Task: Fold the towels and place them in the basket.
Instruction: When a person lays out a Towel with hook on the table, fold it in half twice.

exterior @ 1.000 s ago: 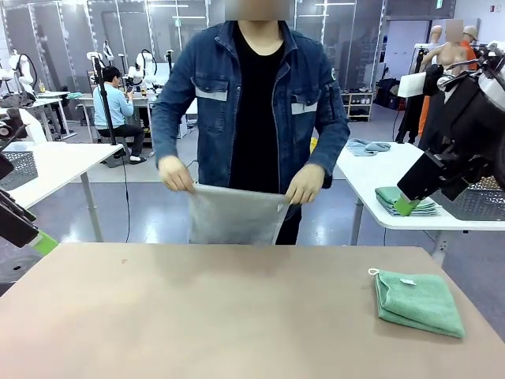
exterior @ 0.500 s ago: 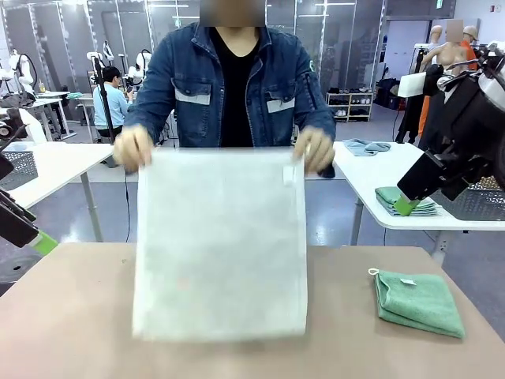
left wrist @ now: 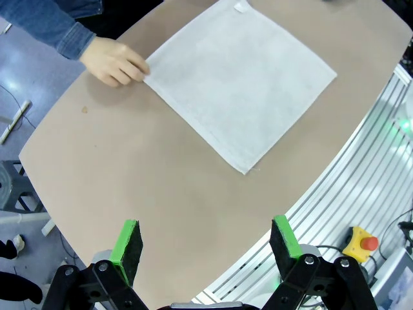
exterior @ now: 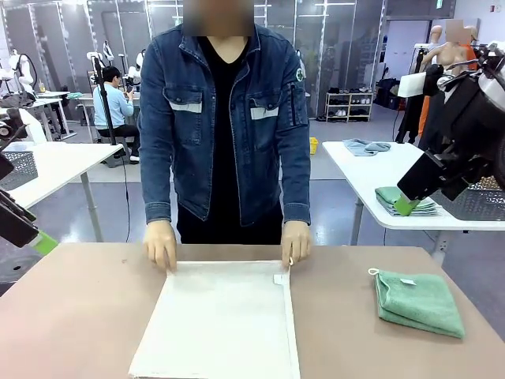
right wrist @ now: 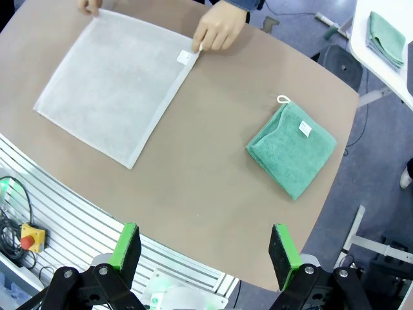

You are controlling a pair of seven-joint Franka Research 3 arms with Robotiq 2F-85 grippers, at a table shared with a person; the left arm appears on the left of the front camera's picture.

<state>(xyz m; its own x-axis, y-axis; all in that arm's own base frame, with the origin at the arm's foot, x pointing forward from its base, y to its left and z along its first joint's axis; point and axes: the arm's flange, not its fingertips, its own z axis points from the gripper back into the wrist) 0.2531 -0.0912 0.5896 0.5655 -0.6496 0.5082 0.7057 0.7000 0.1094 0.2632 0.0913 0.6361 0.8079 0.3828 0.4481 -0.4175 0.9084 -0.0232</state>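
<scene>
Left claw point(left wrist: 205, 227), right claw point(right wrist: 203, 230): both fully open, empty, above my surface point(exterior: 79, 316). Cream towel point(exterior: 217, 320): flat at centre, person's hands point(exterior: 160, 243) pinning its far corners, I judge for folding. Green towel point(exterior: 418, 302): folded, right side.

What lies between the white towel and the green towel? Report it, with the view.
Bare brown table, nothing else, lies between the white towel and the green towel; the front and right wrist views show it.

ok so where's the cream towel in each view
Front view: cream towel spread flat, bottom centre, below the person's hands.
Left wrist view: cream towel upper middle, lying diagonally.
Right wrist view: cream towel upper left.
Shared landmark: its white tag at one far corner.
</scene>
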